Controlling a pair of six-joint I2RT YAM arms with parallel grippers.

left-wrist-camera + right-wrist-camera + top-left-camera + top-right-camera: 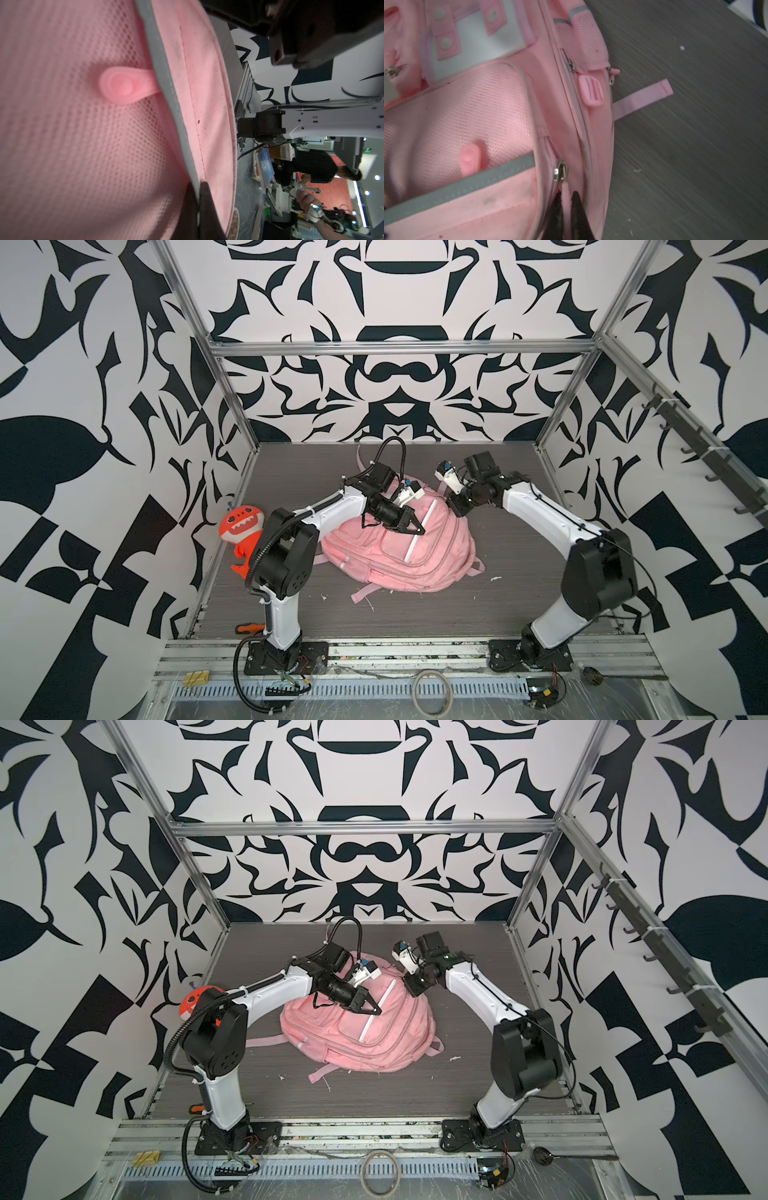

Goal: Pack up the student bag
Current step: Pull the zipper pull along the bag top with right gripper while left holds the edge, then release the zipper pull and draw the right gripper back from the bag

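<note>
One student bag (374, 560) is lying front-up on the desk (519, 593), directly beneath two grippers. The left gripper (198, 199) is pinching the grey reflective strip (164, 72) on the bag's front, its fingers closing tight on the strip's edge. The right gripper (566, 205) is nipping a pink zip pull (565, 190) just ahead of its tips, its fingers closing with only the pull between them; a metal slider (560, 171) is sitting right beyond. One orange-red plush toy (240, 526) is sitting far back along the left arm from its gripper, and that arm's elbow is covering part of it. One loose strap end (643, 95) is lying flat on the desk off to the right gripper's side. Several white scraps (494, 578) are dotting the desk around the bag. In both top views the right gripper's tips are hiding behind its own body, and the right wrist view is blurring the bag's pockets.
</note>
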